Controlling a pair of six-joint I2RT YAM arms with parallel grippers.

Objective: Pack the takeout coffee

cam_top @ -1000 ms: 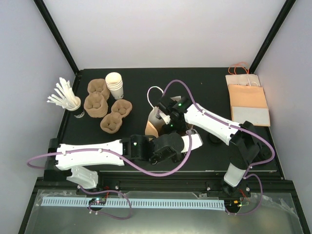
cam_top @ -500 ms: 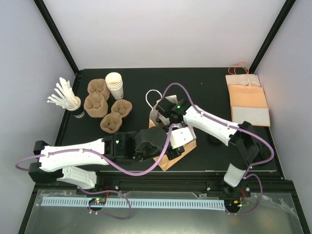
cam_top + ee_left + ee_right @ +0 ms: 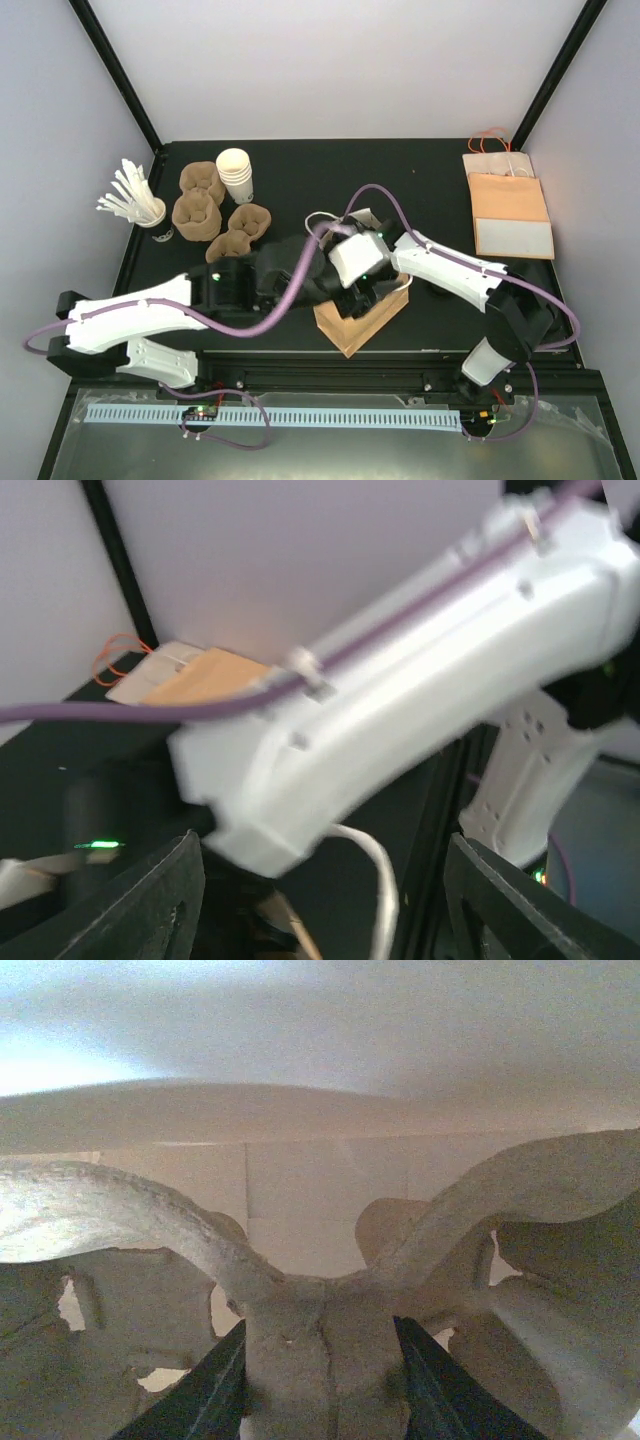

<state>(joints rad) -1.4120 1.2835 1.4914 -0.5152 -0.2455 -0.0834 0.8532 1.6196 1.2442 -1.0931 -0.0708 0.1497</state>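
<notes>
Fingers (image 3: 150, 900) of left gripper (image 3: 322, 845), pressed together a second ago, now spread and empty by the brown bag (image 3: 345, 325). Right gripper (image 3: 322, 1370) pinches pulp tray (image 3: 300, 1295) inside bag. Coffee cups visible in a stack; packing likely pending.

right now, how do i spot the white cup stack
On the black table's far left, brown pulp carriers cluster. The stack of cups stands at their far right edge, white and lidless, unlike the dark stirrer cup to their left.
</notes>
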